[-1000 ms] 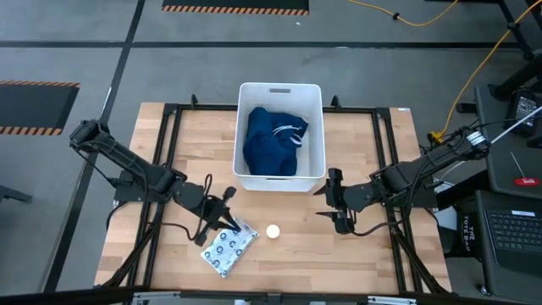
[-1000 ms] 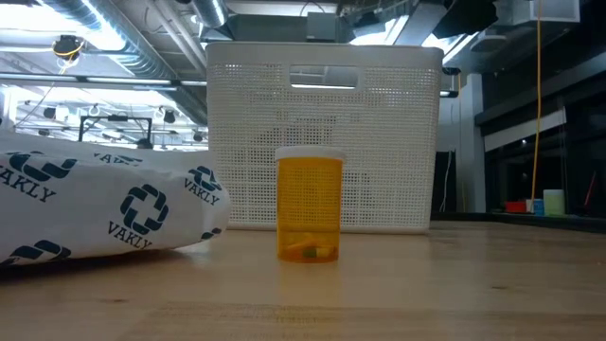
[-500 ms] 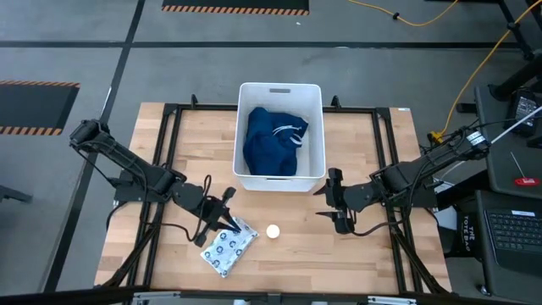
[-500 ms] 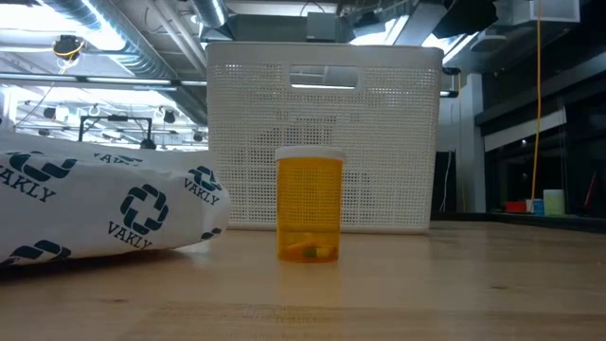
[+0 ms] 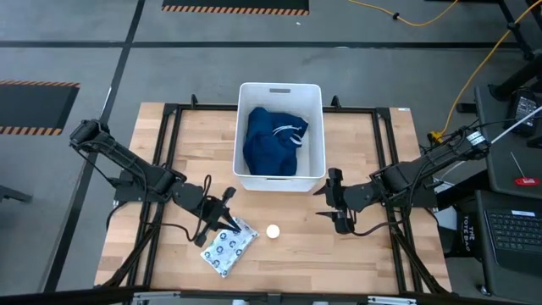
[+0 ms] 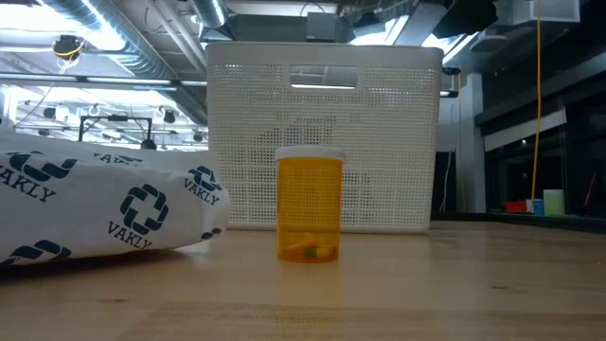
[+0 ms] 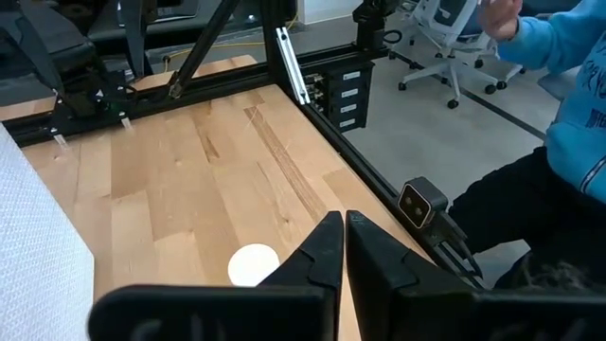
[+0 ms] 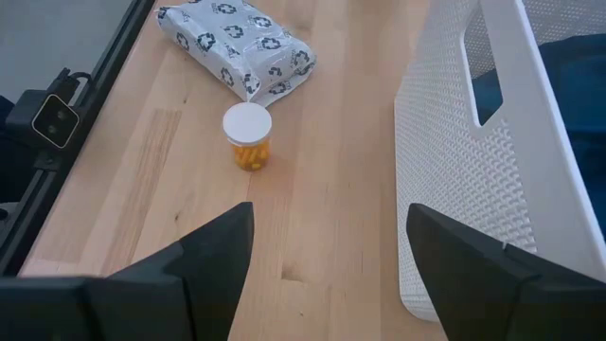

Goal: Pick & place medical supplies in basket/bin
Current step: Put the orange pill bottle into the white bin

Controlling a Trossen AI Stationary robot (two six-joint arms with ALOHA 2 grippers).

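The white tub stands at the table's middle, toward the far side, with the dark blue garment lying inside it. The white packet with blue rings lies flat near the table's near edge. The amber bottle stands upright just right of the packet, white cap up. My left gripper is shut, over the packet's far corner; the bottle's cap shows just beyond its fingers. My right gripper is open, right of the bottle and near the tub's near-right corner. The black block is hidden.
Black frame rails run along the table's sides. Bare wood lies between the two grippers in front of the tub. A person in a blue sleeve sits beyond the table's edge, beside an office chair.
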